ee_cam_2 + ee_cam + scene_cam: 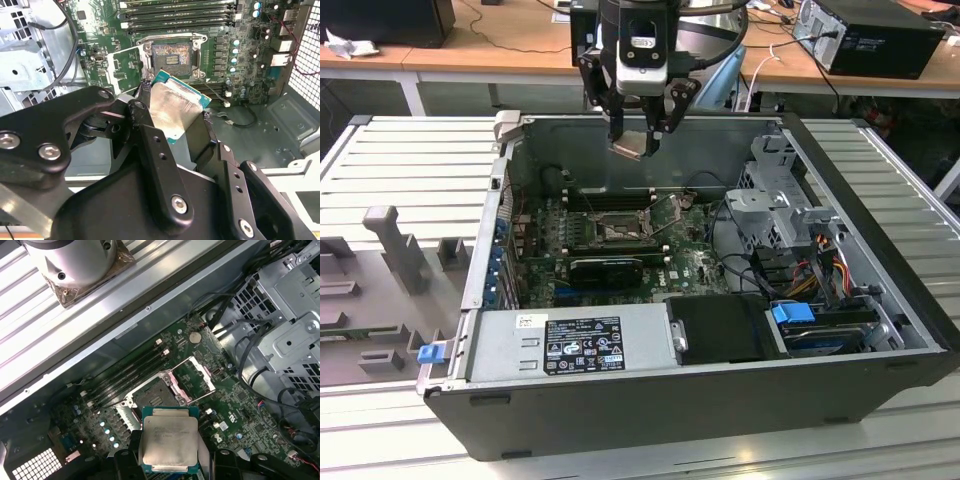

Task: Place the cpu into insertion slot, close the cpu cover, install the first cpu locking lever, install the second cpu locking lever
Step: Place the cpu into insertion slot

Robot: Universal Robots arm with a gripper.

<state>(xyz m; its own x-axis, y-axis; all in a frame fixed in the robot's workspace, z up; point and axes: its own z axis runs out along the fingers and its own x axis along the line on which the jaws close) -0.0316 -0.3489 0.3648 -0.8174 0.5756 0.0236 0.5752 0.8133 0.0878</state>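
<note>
Aloft, one clamped cpu (167, 440), one insertion slot (156, 399)

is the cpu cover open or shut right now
Open: the cpu cover stands swung up beside the insertion slot, whose centre lies bare; the gripper holds the cpu.

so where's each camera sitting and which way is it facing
exterior view: off the arm, above the open computer case, looking in; the hand holds the cpu
second wrist view: on the wrist, looking past black fingers at the insertion slot
first wrist view: on the wrist, facing the open cpu cover; hand flanks the cpu
both wrist views share cpu and insertion slot
</note>
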